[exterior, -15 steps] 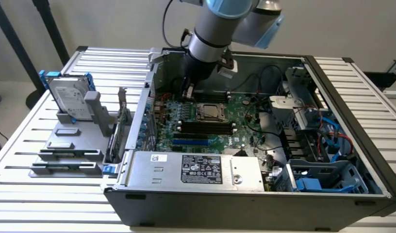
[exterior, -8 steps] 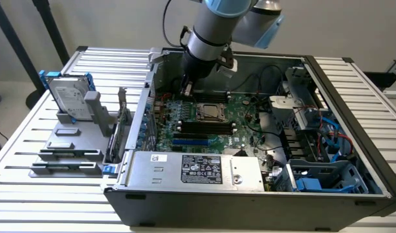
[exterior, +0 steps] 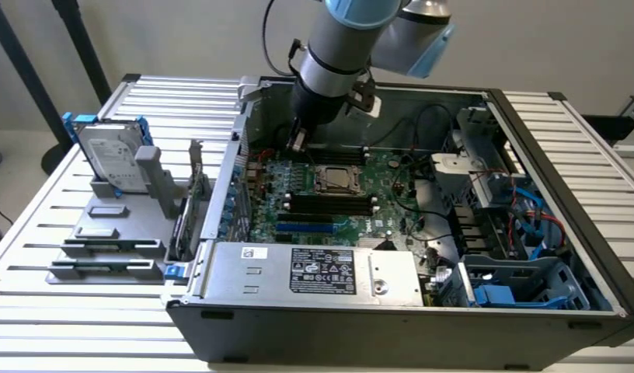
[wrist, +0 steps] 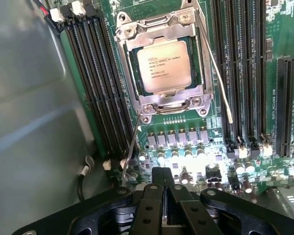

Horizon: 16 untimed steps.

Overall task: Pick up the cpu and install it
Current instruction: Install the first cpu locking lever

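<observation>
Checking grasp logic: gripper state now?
Gripper: jaws shut, nothing held. The cpu lies in the socket.

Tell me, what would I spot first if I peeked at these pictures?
A big open computer case lies on the slatted table, with a robot arm reaching down into it. On its green motherboard the shiny silver cpu sits in a metal socket frame, and the shut gripper hangs close by, holding nothing. At the exterior view's left, a silver hard drive with blue brackets stands upright.
</observation>
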Tool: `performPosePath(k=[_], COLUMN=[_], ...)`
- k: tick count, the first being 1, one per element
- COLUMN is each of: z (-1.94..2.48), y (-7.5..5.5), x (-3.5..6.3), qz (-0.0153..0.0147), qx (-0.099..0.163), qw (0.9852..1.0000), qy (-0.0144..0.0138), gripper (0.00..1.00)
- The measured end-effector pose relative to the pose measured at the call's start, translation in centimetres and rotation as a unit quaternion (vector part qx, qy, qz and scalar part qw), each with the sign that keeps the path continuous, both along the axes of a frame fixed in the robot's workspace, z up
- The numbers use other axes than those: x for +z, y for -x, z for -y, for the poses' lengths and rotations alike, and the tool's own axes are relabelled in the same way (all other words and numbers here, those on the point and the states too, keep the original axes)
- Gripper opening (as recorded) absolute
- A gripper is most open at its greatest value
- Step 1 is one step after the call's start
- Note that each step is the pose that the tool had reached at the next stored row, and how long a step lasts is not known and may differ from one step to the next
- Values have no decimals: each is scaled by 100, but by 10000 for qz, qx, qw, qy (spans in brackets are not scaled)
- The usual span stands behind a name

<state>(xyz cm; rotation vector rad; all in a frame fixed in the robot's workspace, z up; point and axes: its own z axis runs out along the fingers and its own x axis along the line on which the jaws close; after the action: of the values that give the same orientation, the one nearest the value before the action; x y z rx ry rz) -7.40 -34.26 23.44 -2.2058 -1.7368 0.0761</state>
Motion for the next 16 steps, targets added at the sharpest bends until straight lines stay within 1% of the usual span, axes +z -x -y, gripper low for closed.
performPosePath(k=[4, 8, 9, 12, 13, 14, 16], z=[0, 1, 1, 9, 11, 11, 11], y=[6, 13, 19, 50, 62, 72, 86], x=[33, 68, 77, 110, 116, 117, 117], qz=[-1, -3, -5, -15, -16, -16, -14], qx=[-199, -388, -421, -467, -481, -505, -573], qw=[9998, 9991, 9989, 9984, 9983, 9981, 9977], qy=[-83, -174, -203, -306, -332, -343, -351], gripper=[11, 11, 11, 11, 11, 11, 11])
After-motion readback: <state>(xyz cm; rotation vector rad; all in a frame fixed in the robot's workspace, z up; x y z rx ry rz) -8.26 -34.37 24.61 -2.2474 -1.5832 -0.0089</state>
